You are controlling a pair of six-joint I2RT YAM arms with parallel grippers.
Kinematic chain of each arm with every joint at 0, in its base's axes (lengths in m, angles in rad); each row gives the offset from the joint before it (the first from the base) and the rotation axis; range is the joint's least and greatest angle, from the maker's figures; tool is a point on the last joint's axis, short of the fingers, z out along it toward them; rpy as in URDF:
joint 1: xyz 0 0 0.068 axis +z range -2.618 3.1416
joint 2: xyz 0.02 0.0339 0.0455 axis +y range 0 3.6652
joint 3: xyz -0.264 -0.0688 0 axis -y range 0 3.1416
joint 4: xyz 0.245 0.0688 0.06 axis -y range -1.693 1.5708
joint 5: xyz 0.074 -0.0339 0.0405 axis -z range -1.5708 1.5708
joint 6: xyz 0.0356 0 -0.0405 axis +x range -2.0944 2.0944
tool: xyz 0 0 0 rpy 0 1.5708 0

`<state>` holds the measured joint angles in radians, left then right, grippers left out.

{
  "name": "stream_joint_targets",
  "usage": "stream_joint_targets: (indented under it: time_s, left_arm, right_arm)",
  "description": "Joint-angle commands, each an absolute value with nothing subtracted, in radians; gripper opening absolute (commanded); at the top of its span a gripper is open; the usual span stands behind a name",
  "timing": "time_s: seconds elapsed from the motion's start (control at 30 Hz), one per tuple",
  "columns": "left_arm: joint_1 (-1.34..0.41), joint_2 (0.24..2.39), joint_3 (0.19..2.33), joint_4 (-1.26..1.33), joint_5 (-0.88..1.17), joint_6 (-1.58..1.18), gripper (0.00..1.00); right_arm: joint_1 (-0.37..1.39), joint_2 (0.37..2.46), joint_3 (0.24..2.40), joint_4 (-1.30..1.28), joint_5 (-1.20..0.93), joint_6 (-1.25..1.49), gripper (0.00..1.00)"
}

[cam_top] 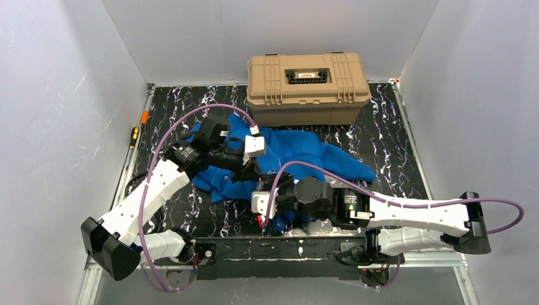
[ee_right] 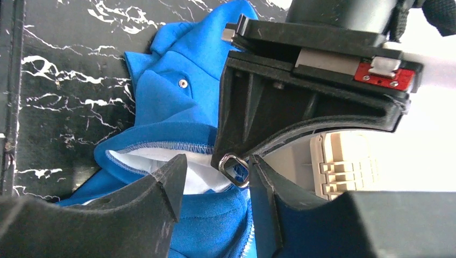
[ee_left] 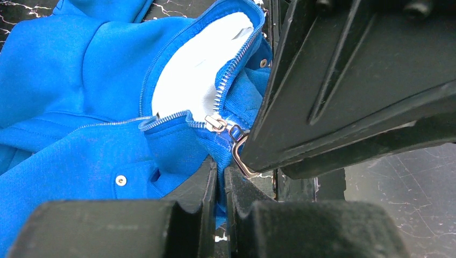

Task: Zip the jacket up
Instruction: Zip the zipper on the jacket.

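The blue jacket [cam_top: 305, 152] lies crumpled mid-table, its pale lining [ee_left: 193, 75] showing in the open front. My left gripper [ee_left: 220, 177] is shut on the jacket's blue fabric just below the zipper slider [ee_left: 215, 123]. The metal pull ring [ee_left: 239, 156] hangs from the slider and touches a finger of my right gripper [ee_left: 344, 91]. In the right wrist view the right gripper [ee_right: 216, 161] is open, and the pull ring [ee_right: 234, 169] sits between its fingertips, close to the right-hand one. The left gripper's body [ee_right: 301, 91] is right behind. From above, both grippers [cam_top: 249, 170] [cam_top: 259, 183] meet over the jacket's near part.
A tan hard-plastic case [cam_top: 308, 82] stands at the back of the table, behind the jacket, and shows in the right wrist view [ee_right: 344, 161]. An orange-handled screwdriver [cam_top: 135, 135] lies by the left wall. Purple cables loop over both arms.
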<state>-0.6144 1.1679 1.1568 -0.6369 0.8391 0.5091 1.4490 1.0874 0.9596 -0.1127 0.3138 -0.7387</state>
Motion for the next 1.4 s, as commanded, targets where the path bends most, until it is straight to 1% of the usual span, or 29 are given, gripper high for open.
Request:
stream_joint_targets:
  time_s: [0.0,0.03,0.17,0.23,0.33,0.47,0.57,0.77,1.03,1.37]
  left_arm:
    - [-0.607,1.155,1.188,-0.661,0.873,0.512,0.0]
    - [-0.607,1.154,1.189,-0.661,0.873,0.514,0.0]
    - [-0.607,1.153,1.188,-0.661,0.874,0.515,0.0]
    - [-0.607,1.151,1.187,-0.661,0.873,0.515,0.0]
    - [-0.606,1.147,1.187,-0.662,0.87,0.517,0.0]
    - [-0.606,1.143,1.186,-0.668,0.868,0.521,0.0]
    - [-0.606,1.142,1.185,-0.669,0.865,0.522,0.0]
    - [-0.606,1.144,1.19,-0.666,0.867,0.519,0.0]
    - [-0.607,1.144,1.196,-0.666,0.873,0.517,0.0]
    - [-0.606,1.14,1.197,-0.666,0.87,0.513,0.0]
  right_arm:
    - [1.457,1.095,0.948,-0.009,0.365,-0.781,0.53]
    - [1.458,1.095,0.946,0.021,0.369,-0.786,0.51]
    - [1.46,1.089,0.929,0.067,0.384,-0.805,0.38]
    - [1.463,1.091,0.927,0.069,0.388,-0.807,0.35]
    - [1.473,1.099,0.929,0.048,0.394,-0.817,0.36]
    - [1.477,1.09,0.939,0.013,0.381,-0.818,0.44]
    - [1.479,1.089,0.945,-0.038,0.37,-0.815,0.46]
    - [1.48,1.1,0.937,-0.053,0.39,-0.835,0.44]
    - [1.481,1.102,0.912,-0.018,0.429,-0.872,0.34]
    - [1.489,1.11,0.904,-0.017,0.452,-0.907,0.33]
